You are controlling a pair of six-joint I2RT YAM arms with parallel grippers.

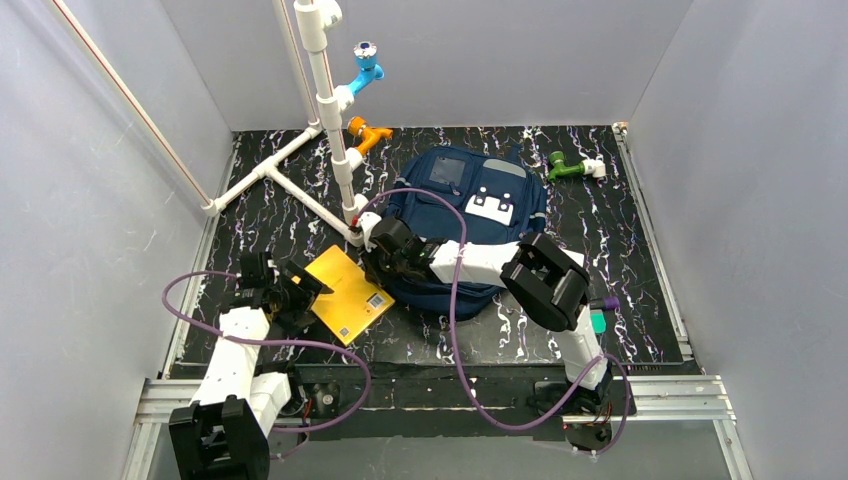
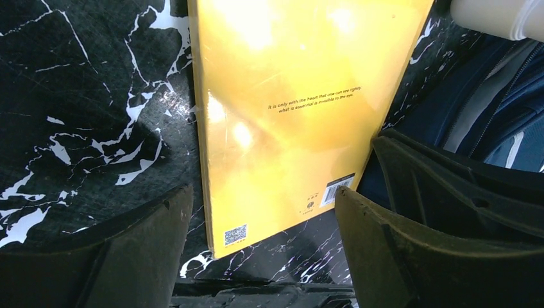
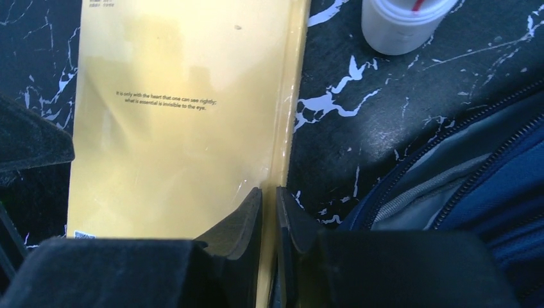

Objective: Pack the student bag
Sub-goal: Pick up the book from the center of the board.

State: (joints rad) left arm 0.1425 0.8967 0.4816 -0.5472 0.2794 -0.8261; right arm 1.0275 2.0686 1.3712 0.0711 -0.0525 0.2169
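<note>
Left gripper (image 2: 263, 196), lower left, jaws wide apart astride the yellow book (image 1: 348, 295), arm folded low; right gripper (image 3: 269, 199) pinched tight on the book's edge, forearm stretched leftward over the student bag (image 1: 470, 200) at centre frame.

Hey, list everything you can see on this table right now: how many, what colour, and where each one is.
student bag: one, navy blue, lying mid-table, near end under the right arm
book: one, yellow, on the mat left of the bag's near end
pipe frame: one, white, standing far left
pipe fittings: three; blue up on the frame, orange below it on the frame, green far right of the bag
mat: one, black with white veins, covering the table
cables: purple, trailing from both arms
left tool: one, black, open, fingers either side of the book's end
right tool: one, black, shut on the book's edge
</note>
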